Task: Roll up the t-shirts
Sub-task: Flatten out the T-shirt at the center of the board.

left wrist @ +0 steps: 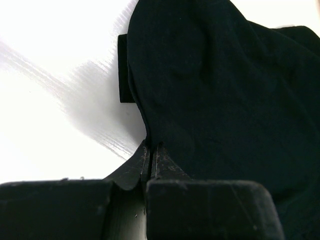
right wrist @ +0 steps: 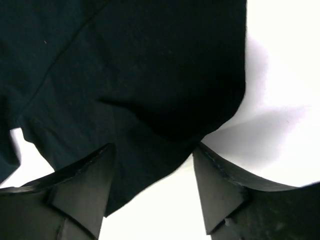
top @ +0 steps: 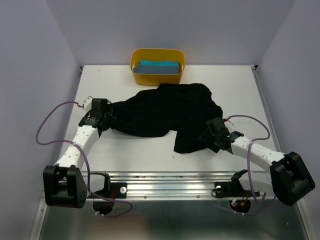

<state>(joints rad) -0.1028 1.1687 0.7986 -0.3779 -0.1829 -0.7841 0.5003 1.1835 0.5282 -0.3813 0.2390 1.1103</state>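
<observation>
- Top view: the black t-shirt (top: 165, 112) lies spread and crumpled across the middle of the white worktop (top: 130, 150), with one lobe hanging toward the near right.
- The teal t-shirt (top: 159, 66) sits folded inside the yellow tub (top: 137, 75) at the far edge, just behind the black one.
- The left hand (top: 107, 119) is at the black t-shirt's left edge, and the right hand (top: 212, 136) is at its near right lobe.
- Left wrist view: the left hand (left wrist: 150, 150) is closed tight, its two fingers pressed together with an edge of the black t-shirt (left wrist: 220, 100) pinched between them.
- The cloth rises from the pinch and fills the right side, with bare worktop (left wrist: 50, 100) to the left.
- Right wrist view: the right hand (right wrist: 153, 147) is spread wide and holds nothing.
- Its fingers (right wrist: 85, 185) stand apart on either side of a hanging fold of the black t-shirt (right wrist: 140, 65).
- The left finger overlaps the cloth in the picture; whether it touches is unclear.
- Bright worktop (right wrist: 280, 75) shows to the right and below.
</observation>
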